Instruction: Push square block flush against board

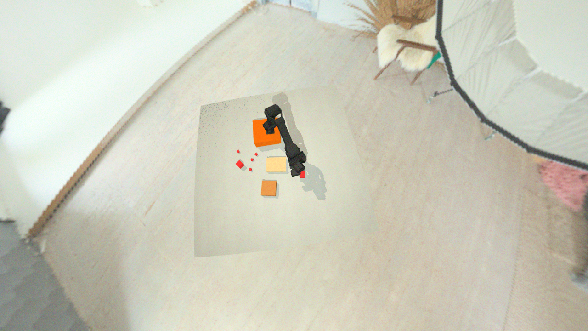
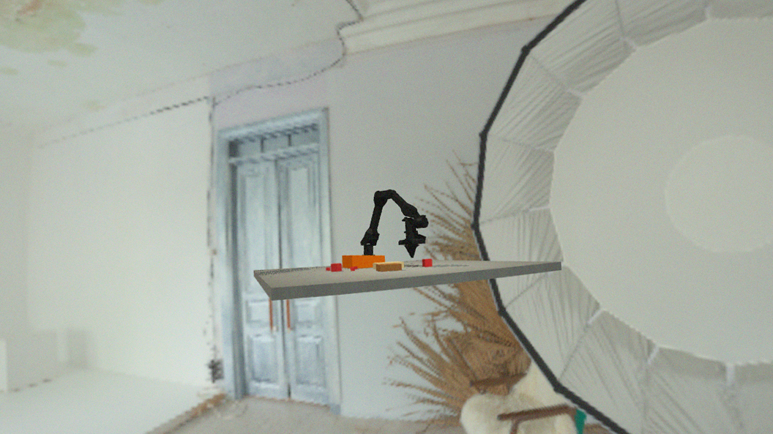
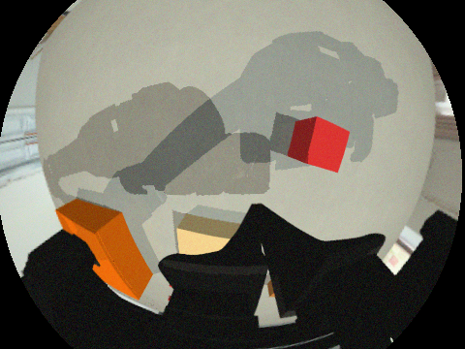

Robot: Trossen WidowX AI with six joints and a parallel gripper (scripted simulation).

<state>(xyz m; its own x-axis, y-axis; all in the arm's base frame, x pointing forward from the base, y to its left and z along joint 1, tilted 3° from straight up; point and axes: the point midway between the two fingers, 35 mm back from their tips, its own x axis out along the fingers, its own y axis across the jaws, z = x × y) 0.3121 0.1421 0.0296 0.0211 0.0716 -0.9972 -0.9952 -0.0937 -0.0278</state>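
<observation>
The board (image 1: 275, 164) (image 3: 199, 239) is a pale yellow rectangle lying flat. The square block (image 1: 268, 188) (image 2: 389, 267) (image 3: 271, 289) is orange-brown and lies below the board in the top view, with a strip of table between them. The block's left edge stands farther left than the board's left edge. My gripper (image 1: 295, 173) (image 2: 412, 256) (image 3: 256, 208) is shut and empty. It hangs above the table, just right of the board in the top view, clear of both parts. In the wrist view the fingers hide much of the board and most of the block.
A red cube (image 1: 302, 174) (image 2: 427, 262) (image 3: 329, 145) lies close to the right of my gripper. A large orange box (image 1: 259, 131) (image 2: 363, 260) (image 3: 123, 252) stands at the arm's base. Another red cube (image 1: 239, 164) (image 2: 336, 267) and several tiny red cubes lie left of the board.
</observation>
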